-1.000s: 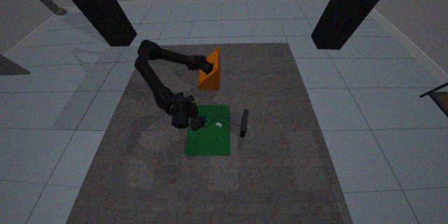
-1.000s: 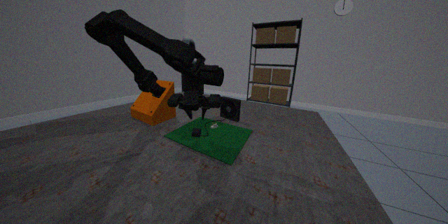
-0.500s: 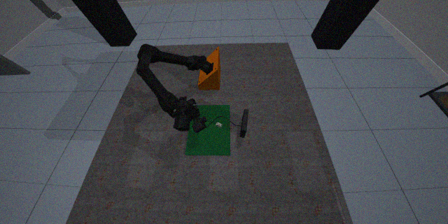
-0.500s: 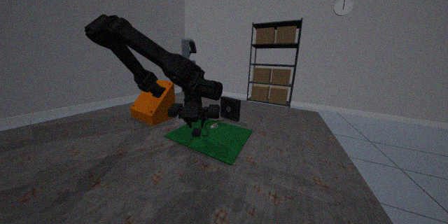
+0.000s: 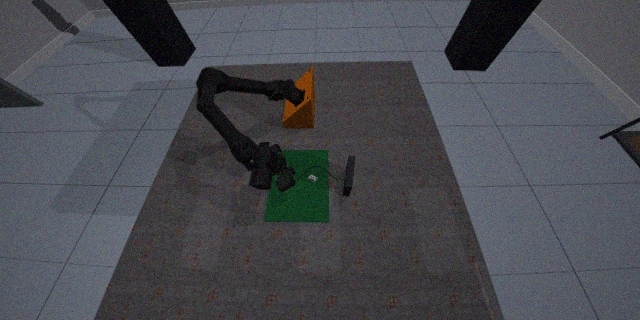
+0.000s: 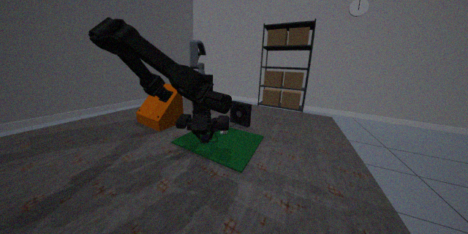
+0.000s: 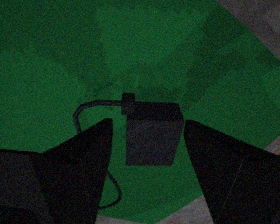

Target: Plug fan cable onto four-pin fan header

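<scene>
The dark plug [image 7: 150,142] lies on the green board [image 5: 300,210] [image 6: 239,159] [image 7: 36,80]. My gripper [image 7: 148,127] [image 6: 205,140] is open and low over the board, its fingertips on either side of the plug, with green showing in both gaps. The thin black cable [image 7: 77,118] leaves a small block at the plug's upper left corner and loops under the left finger. The white header [image 5: 312,178] [image 6: 224,131] sits on the board to the right of the gripper. It is outside the wrist view. The plug is hidden by the gripper in the top and exterior views.
The black fan [image 5: 349,175] [image 6: 241,114] stands upright just beyond the board's right edge. The orange wedge-shaped block [image 5: 300,119] [image 6: 151,115] stands behind the board, under the arm's base. The cable curves across the board between fan and gripper, near the header.
</scene>
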Controlling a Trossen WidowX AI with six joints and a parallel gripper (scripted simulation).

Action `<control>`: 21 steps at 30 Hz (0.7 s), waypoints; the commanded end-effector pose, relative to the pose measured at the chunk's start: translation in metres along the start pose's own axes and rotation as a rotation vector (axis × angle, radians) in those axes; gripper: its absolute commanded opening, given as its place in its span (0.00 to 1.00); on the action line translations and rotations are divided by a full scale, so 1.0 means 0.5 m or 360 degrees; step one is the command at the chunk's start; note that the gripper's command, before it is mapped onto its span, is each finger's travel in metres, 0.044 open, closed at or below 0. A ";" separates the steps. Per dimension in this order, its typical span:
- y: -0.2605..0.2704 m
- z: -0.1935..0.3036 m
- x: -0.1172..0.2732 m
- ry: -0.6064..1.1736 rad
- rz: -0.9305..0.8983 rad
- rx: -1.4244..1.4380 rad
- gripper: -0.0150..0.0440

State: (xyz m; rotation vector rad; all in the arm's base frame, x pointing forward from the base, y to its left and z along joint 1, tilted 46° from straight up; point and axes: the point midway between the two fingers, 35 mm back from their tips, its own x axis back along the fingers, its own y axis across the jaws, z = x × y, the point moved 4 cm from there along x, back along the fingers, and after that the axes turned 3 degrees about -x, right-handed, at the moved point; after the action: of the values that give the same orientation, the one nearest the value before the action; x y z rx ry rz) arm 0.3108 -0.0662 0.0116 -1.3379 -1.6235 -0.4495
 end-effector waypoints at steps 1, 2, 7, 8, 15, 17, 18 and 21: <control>-0.006 0.001 -0.016 -0.0001 0.0020 0.0015 0.61; -0.006 0.001 -0.017 -0.0001 0.0020 0.0015 0.61; -0.006 0.001 -0.017 -0.0001 0.0020 0.0015 0.61; -0.003 -0.001 -0.013 0.0003 0.0009 0.0003 0.57; -0.003 -0.001 -0.013 0.0003 0.0009 0.0003 0.35; -0.003 -0.001 -0.013 0.0003 0.0009 0.0003 0.33; -0.003 -0.001 -0.013 0.0003 0.0009 0.0003 0.32; -0.003 -0.001 -0.013 0.0003 0.0009 0.0003 0.29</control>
State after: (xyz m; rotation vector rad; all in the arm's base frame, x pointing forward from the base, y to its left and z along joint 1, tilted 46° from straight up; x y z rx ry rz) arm 0.3093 -0.0705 0.0066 -1.3400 -1.6172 -0.4452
